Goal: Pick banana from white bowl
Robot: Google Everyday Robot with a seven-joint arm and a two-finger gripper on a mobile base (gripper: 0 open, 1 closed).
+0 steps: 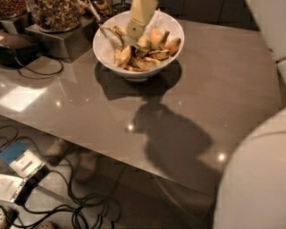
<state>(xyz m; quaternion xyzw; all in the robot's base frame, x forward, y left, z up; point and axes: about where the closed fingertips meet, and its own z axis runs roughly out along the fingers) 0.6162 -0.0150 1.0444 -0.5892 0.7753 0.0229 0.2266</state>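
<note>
A wide white bowl (107,48) stands on the grey table at the back, holding a pile of ripe, brown-spotted bananas (145,53). My gripper (134,35) comes down from the top edge into the bowl, its cream-coloured body over the left part of the banana pile. Its tip is among the bananas at the bowl's left side.
Glass jars of nuts (56,13) stand on a grey box (58,42) left of the bowl. A dark device with a cable (18,47) lies at the far left. The glossy grey table (214,103) has its front edge running diagonally. Cables and a blue-white box (20,163) lie on the floor. My pale body (254,179) fills the lower right.
</note>
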